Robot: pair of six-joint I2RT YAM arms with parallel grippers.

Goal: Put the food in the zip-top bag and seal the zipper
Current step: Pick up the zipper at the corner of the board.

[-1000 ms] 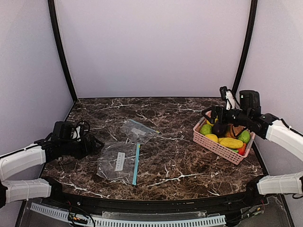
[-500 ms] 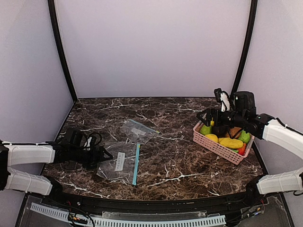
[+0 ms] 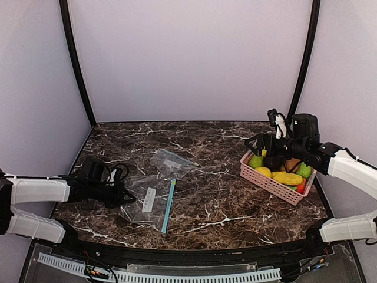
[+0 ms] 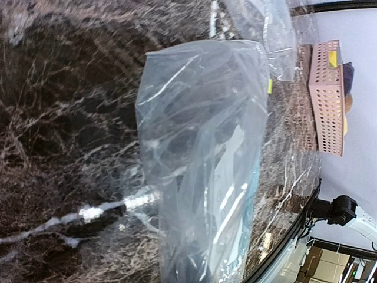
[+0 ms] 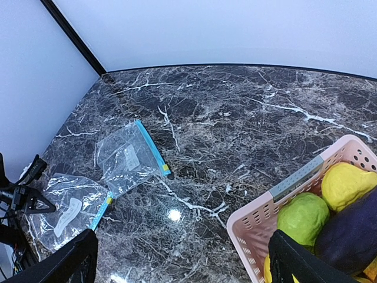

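Gleaming veined marble table [image 3: 230, 207] between lilac walls [image 3: 188, 59]

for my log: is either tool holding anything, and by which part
Right tool is open above the basket, holding nothing. Left tool is at the near bag's left edge; whether it grips cannot be told.

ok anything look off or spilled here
Nothing is spilled or damaged. The food is all in the basket. Only the near bag looks rumpled and puffed up instead of lying flat. A second bag lies just behind it.
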